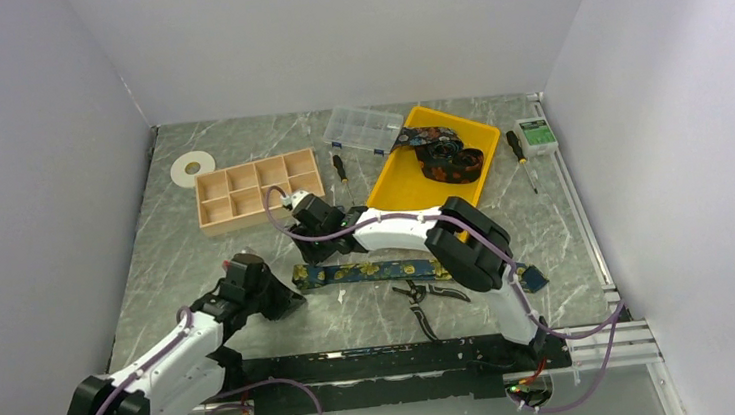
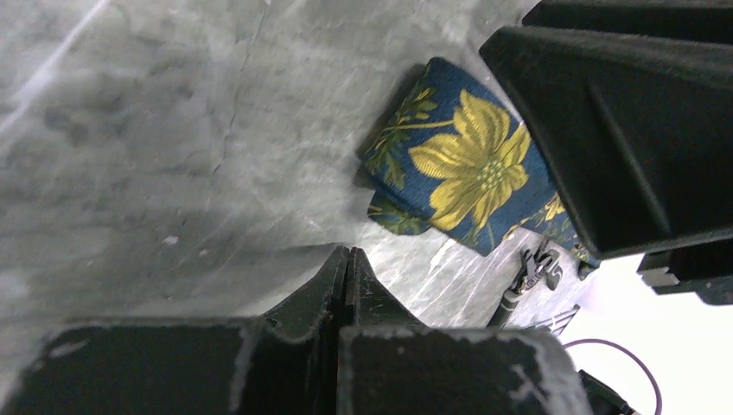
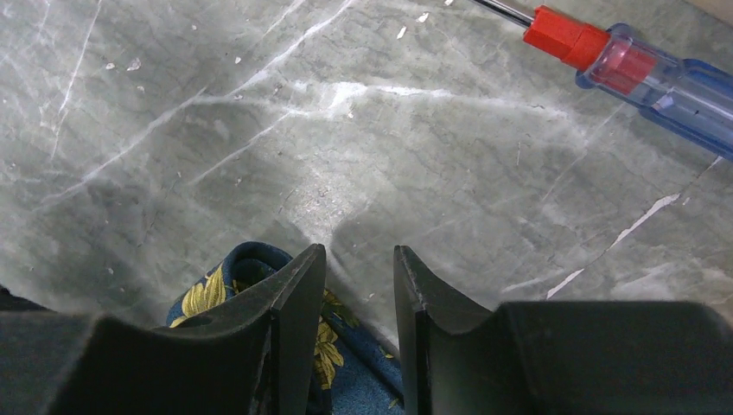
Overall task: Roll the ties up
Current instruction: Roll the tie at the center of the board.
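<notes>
Bare marble [image 2: 173, 130] at nine o'clock, tie [image 2: 467, 164] end at two o'clock, my left gripper [image 2: 347, 259] clenched empty, right gripper [image 3: 359, 259] parted, low over tie.

This is looking like a robotics lab cell: plain white panels [image 1: 348, 28] are boxing in a marble-patterned tabletop [image 1: 177, 254] edged with aluminium rails [image 1: 606, 339], and two white robot arms [image 1: 396, 230] are reaching over it. Screwdrivers [image 1: 340, 170], a wooden compartment box [image 1: 260, 189] and a clear parts organiser [image 1: 365, 127] are lying about.

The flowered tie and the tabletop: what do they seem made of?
The tie looks like soft woven fabric printed with yellow flowers, folding over at its end. The tabletop looks like grey marble with white veins, possibly only a printed sheet, faintly glossy.
</notes>
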You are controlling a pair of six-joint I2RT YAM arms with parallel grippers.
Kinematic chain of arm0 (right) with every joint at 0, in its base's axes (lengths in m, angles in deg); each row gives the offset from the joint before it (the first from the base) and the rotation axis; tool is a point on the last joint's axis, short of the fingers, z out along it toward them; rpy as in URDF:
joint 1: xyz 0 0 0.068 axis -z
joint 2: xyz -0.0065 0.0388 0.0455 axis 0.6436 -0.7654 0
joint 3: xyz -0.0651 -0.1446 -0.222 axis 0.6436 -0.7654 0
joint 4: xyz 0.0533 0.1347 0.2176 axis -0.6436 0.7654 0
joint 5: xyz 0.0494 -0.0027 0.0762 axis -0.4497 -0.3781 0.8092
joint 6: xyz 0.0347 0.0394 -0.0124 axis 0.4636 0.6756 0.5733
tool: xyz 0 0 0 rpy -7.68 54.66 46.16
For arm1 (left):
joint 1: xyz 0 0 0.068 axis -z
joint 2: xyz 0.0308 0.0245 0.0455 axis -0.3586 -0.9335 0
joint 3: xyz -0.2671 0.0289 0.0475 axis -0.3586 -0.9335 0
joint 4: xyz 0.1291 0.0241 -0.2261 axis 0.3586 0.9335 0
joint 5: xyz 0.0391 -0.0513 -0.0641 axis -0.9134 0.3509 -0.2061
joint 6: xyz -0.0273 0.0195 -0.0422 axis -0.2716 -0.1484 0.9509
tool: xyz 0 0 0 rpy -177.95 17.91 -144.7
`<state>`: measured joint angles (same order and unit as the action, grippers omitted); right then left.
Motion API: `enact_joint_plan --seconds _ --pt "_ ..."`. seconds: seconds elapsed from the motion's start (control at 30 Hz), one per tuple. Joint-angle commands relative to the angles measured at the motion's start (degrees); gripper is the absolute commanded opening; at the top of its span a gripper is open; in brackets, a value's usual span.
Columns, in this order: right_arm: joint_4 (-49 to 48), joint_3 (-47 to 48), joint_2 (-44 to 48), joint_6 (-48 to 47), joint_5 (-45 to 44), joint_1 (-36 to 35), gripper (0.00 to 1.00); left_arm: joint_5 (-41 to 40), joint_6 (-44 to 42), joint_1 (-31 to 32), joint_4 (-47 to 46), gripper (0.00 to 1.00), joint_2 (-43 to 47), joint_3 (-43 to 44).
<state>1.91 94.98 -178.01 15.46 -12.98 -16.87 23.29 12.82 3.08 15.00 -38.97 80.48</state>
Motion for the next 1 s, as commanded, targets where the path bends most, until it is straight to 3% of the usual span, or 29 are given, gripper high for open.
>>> enact_joint_plan --seconds 0.0,0.67,0.8,0.97 --pt "-0.54 0.06 0.74 -1.11 0.09 -0.37 0.39 0.05 1.28 0.25 -8.19 0.03 -3.34 0.08" --pt "-2.55 -3.85 2.27 -4.38 7.74 -0.83 0.34 -6.66 -0.38 0.18 -17.65 0.03 -12.10 -1.26" --pt "-2.48 -3.85 2.70 -2.94 4.55 -0.36 0.37 -5.11 -1.26 0.22 -16.84 0.03 -10.86 -2.12" --pt "-2.25 -2.67 4.40 -0.08 0.50 2.29 0.46 -4.20 -2.77 0.17 -9.30 0.03 -2.80 -3.18"
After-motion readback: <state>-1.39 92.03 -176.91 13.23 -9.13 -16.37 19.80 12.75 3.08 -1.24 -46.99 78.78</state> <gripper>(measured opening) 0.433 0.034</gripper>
